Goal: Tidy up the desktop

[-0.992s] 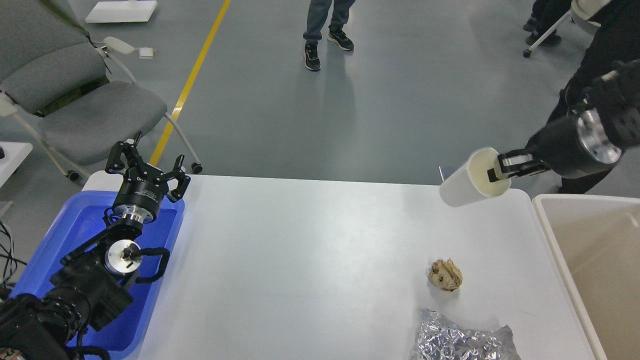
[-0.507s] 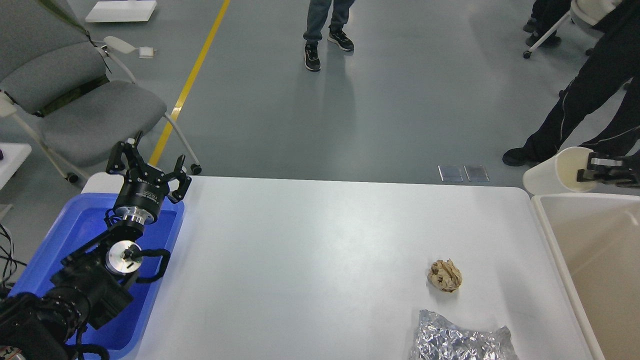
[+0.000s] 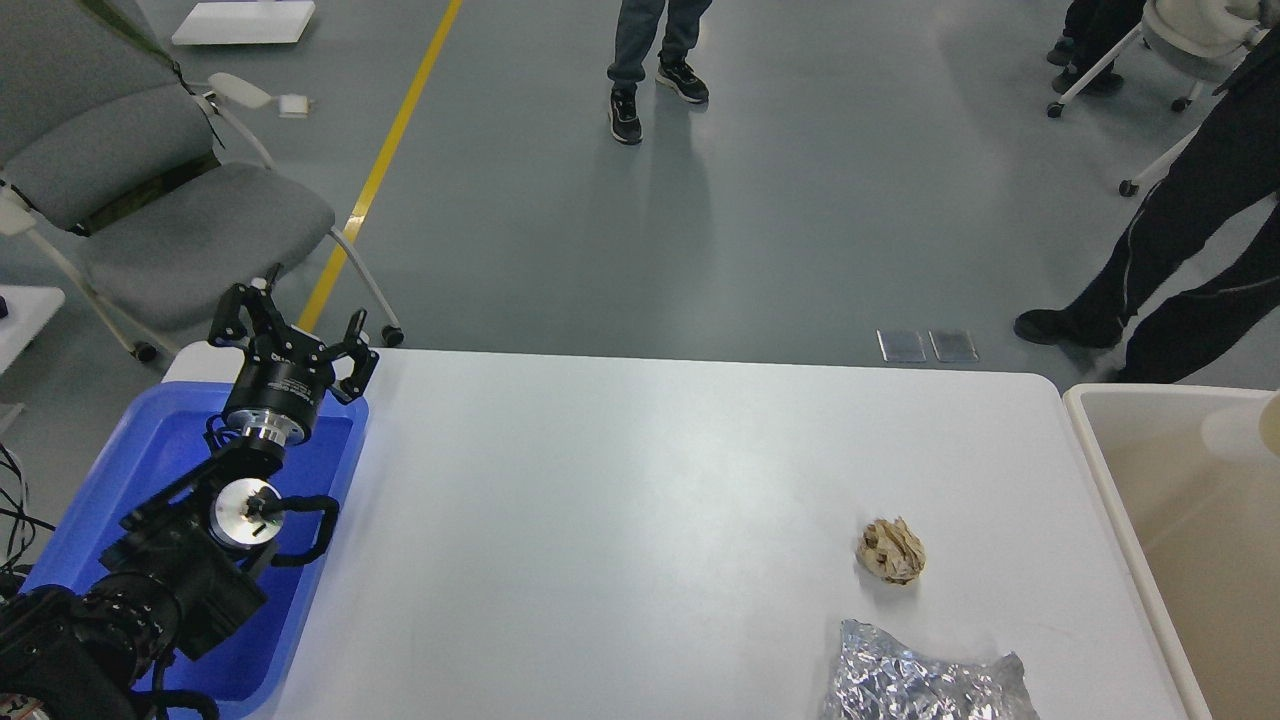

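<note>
Overhead, the white counter (image 3: 620, 520) fills the middle of the view, wide and smooth with rounded corners, running from the blue tray (image 3: 150, 470) at its left end to the beige bin (image 3: 1110, 470) at its right. Most of its top is bare. Toward the near right lies a small crumpled brown paper ball (image 3: 891, 550), and nearer still, at the lower edge, a crinkled sheet of foil (image 3: 925, 685), apart from the ball.

At the left, the left arm rises over the tray, and its pincer (image 3: 290, 335) stands above the tray's far edge with its fingers spread apart, holding nothing. The right pincer is out of view. A pale blurred shape (image 3: 1245, 430) shows at the right edge over the bin; it is the white cup held in the right pincer.

Beyond the counter is a grey floor with a yellow line (image 3: 385, 165) running away to the far left. A grey chair (image 3: 150, 190) stands at the far left. A person's legs (image 3: 655, 50) stand at the far middle, and another person in dark trousers (image 3: 1170, 250) stands at the far right. Two small plates (image 3: 928, 346) are set in the floor just beyond the counter.
</note>
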Available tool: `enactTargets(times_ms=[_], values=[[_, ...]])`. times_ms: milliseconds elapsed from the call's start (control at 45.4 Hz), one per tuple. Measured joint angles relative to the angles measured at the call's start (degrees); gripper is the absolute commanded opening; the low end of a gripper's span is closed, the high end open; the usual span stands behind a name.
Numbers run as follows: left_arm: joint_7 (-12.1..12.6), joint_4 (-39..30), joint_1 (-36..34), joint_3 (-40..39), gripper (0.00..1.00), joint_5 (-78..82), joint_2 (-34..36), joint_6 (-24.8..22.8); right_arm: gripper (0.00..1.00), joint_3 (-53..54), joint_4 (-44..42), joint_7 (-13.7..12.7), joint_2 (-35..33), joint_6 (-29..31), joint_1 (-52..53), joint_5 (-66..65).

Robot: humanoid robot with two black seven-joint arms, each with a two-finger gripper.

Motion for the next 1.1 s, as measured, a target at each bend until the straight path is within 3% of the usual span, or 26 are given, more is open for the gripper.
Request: enactTargets(times_ms=[353,705,1102], values=[[0.0,0.0,0.0,0.0,1.0,0.0,0.0,0.0,0.0,0.3,-21.0,1.2,14.4,-6.1,-9.7,15.0],[0.0,0.0,0.0,0.0,1.0,0.0,0.0,0.0,0.0,0.4,-44.9,1.4,30.8,-7.9,-13.4,19.7],[0.0,0.0,0.0,0.0,1.0,0.0,0.0,0.0,0.0,0.4,-52.6,1.5,37.5,-11.7,-15.4,20.7]])
